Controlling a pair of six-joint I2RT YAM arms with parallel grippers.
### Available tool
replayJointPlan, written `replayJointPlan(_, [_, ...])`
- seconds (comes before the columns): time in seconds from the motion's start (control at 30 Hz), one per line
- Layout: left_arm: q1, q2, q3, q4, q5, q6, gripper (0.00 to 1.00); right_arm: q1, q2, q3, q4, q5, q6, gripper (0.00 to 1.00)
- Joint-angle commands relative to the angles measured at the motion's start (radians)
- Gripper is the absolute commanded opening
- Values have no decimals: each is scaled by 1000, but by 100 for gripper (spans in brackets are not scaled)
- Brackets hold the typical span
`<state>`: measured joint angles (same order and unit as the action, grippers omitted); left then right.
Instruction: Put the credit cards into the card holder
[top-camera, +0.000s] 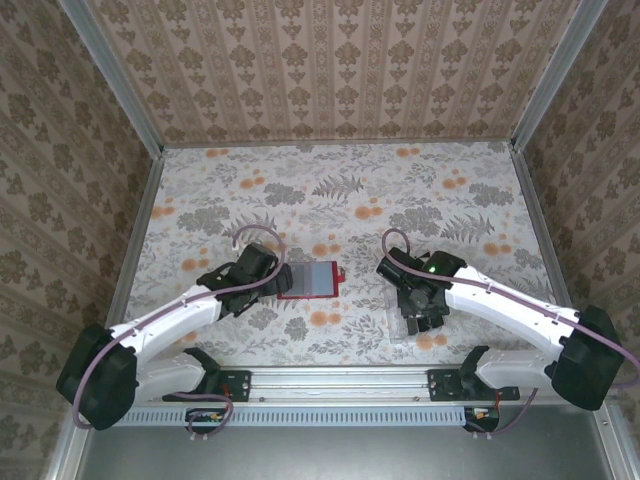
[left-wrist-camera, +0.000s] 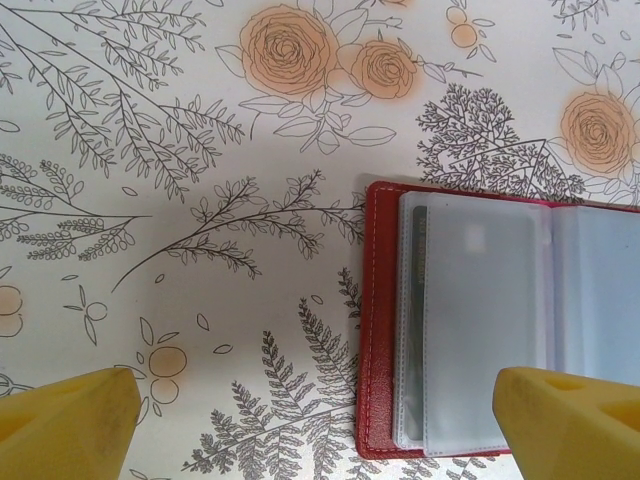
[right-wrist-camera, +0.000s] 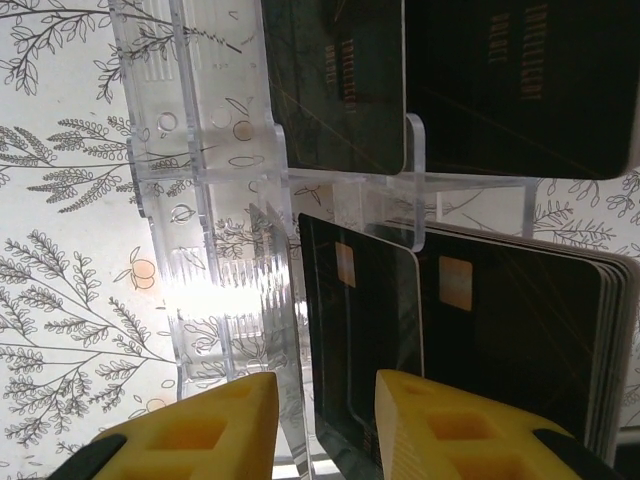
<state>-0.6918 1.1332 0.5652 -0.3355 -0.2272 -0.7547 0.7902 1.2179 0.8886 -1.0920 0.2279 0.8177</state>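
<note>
Left gripper (left-wrist-camera: 315, 410) spread wide, red leathery card holder (left-wrist-camera: 378, 300) laid beside one finger. Right gripper (right-wrist-camera: 325, 400) narrowed around thin black credit card (right-wrist-camera: 360, 330); grasp cannot be told.

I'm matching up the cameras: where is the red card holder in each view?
Top external: the card holder lies open mid-table, just left of centre.
Left wrist: lower right, red edge and clear sleeves facing up.
Right wrist: this camera faces the clear tray and credit cards.
Shared landmark: the floral tablecloth.
</note>
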Motion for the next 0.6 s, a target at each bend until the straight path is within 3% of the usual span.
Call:
replayJointPlan(0.0, [5, 9, 35, 11, 12, 20, 100, 7, 21, -25, 32, -22, 5, 32])
replayJointPlan(0.27, [5, 5, 24, 13, 12, 13, 100, 7, 58, -34, 76, -49, -6, 29])
replayJointPlan(0.57, [5, -5, 10, 18, 9, 11, 100, 7, 55, -49, 93, -71, -4, 17])
